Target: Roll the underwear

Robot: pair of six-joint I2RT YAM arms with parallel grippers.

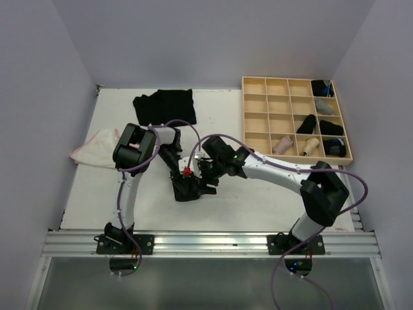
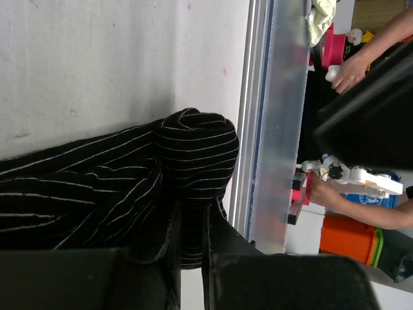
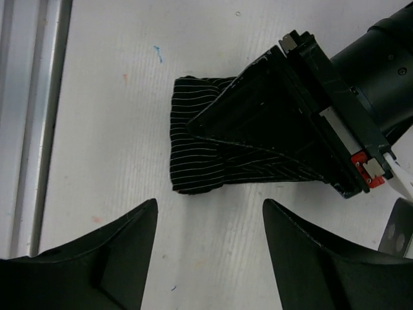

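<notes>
Several rolls (image 1: 306, 123) sit in tray (image 1: 258, 103); left fingers (image 2: 284, 284) pinch striped underwear (image 2: 193, 155), right fingers (image 3: 97, 265) spread.

The left end effector (image 1: 189, 187) and right end effector (image 1: 206, 182) meet at a dark brief (image 1: 181, 196) on the table (image 1: 129, 194), with a black pile (image 1: 164, 106) behind, a whitish brief (image 1: 95, 150) far left and a tray (image 1: 297, 79) of rolls (image 1: 282, 144) at right.

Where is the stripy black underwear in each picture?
Top external: the stripy black underwear, middle of the table, toward the near edge.
Left wrist: centre, rolled, beside the metal rail.
Right wrist: left of centre, pinched by the left end effector.
Shared landmark: the metal rail along the table's edge.
</notes>
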